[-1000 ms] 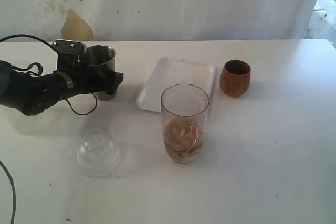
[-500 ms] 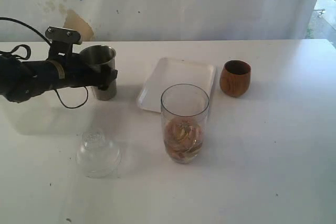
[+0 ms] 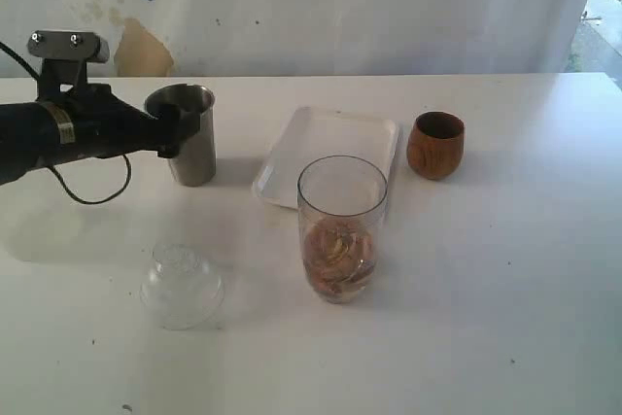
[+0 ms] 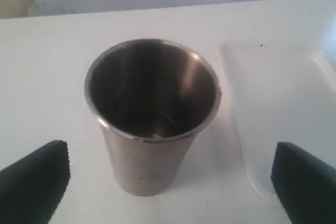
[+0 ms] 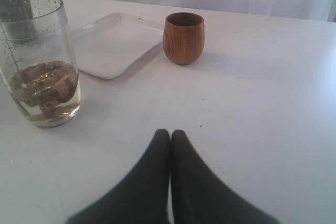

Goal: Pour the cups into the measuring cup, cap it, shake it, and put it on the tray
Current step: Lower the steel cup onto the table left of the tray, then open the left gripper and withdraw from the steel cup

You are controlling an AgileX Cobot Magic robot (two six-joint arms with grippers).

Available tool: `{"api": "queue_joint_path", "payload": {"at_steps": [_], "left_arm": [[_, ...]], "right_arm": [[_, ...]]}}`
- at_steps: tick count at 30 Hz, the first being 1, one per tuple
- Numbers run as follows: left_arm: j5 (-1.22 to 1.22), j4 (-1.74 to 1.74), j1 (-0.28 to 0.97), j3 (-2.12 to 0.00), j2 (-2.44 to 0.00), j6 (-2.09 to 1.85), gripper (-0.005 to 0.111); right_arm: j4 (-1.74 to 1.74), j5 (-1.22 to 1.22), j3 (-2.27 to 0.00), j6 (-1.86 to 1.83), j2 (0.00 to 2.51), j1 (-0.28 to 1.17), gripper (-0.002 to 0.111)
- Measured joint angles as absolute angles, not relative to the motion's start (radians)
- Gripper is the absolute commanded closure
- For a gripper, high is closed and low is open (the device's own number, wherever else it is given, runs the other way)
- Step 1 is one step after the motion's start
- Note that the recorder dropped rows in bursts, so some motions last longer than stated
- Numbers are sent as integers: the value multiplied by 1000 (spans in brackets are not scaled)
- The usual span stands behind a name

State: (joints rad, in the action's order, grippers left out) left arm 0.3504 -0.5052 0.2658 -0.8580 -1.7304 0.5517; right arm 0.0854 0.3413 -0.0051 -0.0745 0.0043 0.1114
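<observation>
The left hand [image 3: 167, 131] stands wide open, holding nothing, with the stainless-steel tumbler [image 4: 152, 129] upright between its 2 fingers, which sit clear of it on either side in the wrist view. The white tray [image 3: 326, 148] lies on the table [image 3: 505, 318] just past the tumbler from that hand. The right hand [image 5: 170, 141] is pressed closed on nothing. Ahead of it stands the wooden cup [image 5: 183, 38], beside the tray. The clear measuring cup [image 5: 39, 61] holds brownish pieces in liquid. A clear domed piece [image 3: 182, 286] rests apart from both hands.
</observation>
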Motion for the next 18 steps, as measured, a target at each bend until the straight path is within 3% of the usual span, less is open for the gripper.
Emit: {"api": "queue_joint_path", "payload": {"at_steps": [3, 10, 14, 16, 18], "left_arm": [[226, -521, 313, -854, -1622, 573, 2], [-483, -533, 463, -934, -1463, 547, 2], [-629, -496, 518, -977, -1393, 524, 2], [-658, -486, 539, -984, -1373, 522, 7], [-691, -479, 560, -984, -1358, 522, 20]], "right_arm": [[85, 341, -5, -75, 4, 111, 108], [85, 341, -5, -75, 4, 111, 108], [85, 341, -5, -75, 4, 111, 108], [85, 341, -5, -75, 4, 111, 108], [85, 341, -5, -75, 4, 111, 108]]}}
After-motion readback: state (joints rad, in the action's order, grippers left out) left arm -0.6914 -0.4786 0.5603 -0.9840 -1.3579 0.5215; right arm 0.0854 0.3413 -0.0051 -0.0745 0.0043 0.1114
